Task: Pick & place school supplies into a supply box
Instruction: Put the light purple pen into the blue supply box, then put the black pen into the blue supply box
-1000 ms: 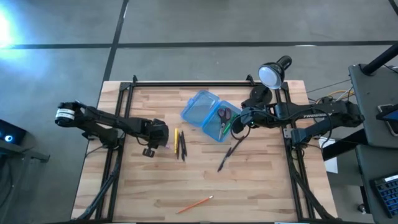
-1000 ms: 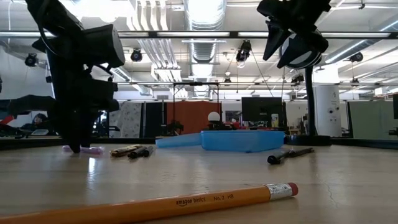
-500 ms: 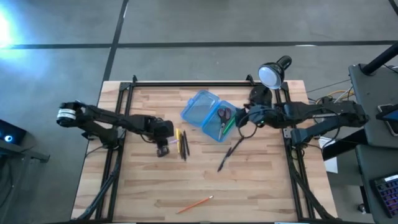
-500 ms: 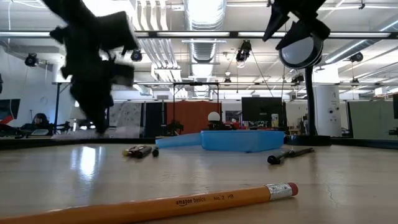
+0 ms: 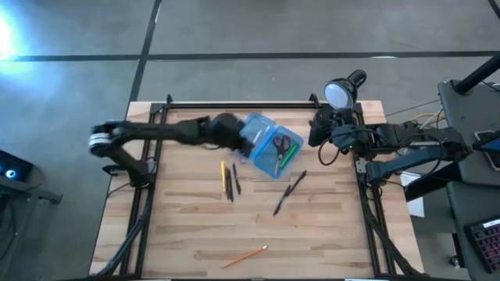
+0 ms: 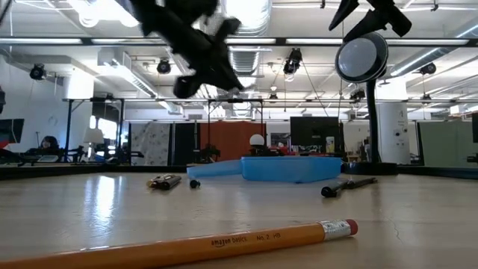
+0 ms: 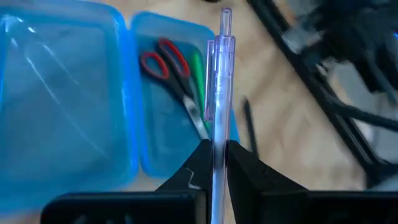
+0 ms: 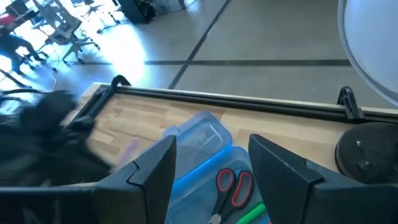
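Grey concrete floor (image 5: 258, 31), ceiling ducts (image 6: 246, 19), bright overhead lights.

The translucent blue supply box (image 5: 264, 144) lies open, with red-handled scissors (image 5: 280, 145) and a green pen (image 5: 287, 158) inside one half. A clear pinkish pen (image 7: 219, 106) sits clamped in the left end effector (image 7: 216, 163) above the box. Yellow and dark pencils (image 5: 229, 179), two black pens (image 5: 289, 192) and an orange pencil (image 5: 244, 255) lie on the surface.

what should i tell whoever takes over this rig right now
Left claw: shut on a translucent pink pen, above the open supply box.
Right claw: open, empty, at the table's right edge near the desk lamp.
Done: red-handled scissors and a green pen lie in the box's right half.
Left: drop the pink pen in the box; then the yellow pencil and dark pens grouped mid-table, the two black pens right of them, and the orange pencil near the front edge.
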Robot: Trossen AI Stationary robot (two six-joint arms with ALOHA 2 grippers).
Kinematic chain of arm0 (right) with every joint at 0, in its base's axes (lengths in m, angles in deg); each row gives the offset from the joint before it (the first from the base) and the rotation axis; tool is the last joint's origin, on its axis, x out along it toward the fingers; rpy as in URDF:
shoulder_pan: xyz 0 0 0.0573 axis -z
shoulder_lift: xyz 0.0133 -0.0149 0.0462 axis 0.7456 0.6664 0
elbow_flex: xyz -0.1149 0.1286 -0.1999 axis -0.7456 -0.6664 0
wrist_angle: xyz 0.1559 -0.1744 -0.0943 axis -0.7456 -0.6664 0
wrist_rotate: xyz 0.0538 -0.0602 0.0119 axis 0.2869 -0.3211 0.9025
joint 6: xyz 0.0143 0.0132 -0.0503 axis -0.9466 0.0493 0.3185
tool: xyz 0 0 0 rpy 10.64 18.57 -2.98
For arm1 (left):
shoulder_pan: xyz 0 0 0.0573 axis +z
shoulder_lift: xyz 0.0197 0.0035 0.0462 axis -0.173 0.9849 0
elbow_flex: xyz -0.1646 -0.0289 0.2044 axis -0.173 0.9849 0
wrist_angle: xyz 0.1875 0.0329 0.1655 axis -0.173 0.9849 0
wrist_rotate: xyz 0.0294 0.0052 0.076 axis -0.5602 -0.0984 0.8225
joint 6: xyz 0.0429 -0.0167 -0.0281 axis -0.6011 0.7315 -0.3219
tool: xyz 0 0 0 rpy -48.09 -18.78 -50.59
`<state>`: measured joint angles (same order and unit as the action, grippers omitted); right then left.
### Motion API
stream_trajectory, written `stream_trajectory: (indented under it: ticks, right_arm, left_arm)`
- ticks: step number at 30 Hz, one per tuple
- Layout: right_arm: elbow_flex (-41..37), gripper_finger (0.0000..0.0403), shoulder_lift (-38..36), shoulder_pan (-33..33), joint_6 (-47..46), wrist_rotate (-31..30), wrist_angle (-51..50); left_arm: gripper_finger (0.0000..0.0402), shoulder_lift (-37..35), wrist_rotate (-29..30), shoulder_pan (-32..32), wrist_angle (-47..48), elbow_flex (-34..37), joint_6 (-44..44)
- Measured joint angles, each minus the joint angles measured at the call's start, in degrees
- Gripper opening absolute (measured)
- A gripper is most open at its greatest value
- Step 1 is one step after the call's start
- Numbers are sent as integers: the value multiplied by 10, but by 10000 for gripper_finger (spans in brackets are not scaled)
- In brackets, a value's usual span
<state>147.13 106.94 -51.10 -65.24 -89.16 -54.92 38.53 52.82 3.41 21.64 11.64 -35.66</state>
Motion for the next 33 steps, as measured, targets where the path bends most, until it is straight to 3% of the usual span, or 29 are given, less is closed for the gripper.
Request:
stream_trajectory:
  ticks: [9,17,22,28,30,33]
  right_arm:
    - [0,182,-6,0,-13,2,-41]
    - [-1,182,-7,0,-38,13,-86]
    - [-1,182,-7,1,-20,86,-94]
    - [-1,182,-7,2,26,111,-108]
    - [-1,182,-7,2,80,148,-108]
    - [-1,182,5,1,205,263,-106]
  left_arm:
    - [10,216,-3,8,117,-236,-54]
    - [22,325,13,10,165,-325,-72]
    - [68,326,67,10,188,-340,-107]
    - [101,289,88,10,218,-339,-114]
    - [103,274,78,6,230,-337,-126]
    - [104,227,87,-15,269,-337,-162]
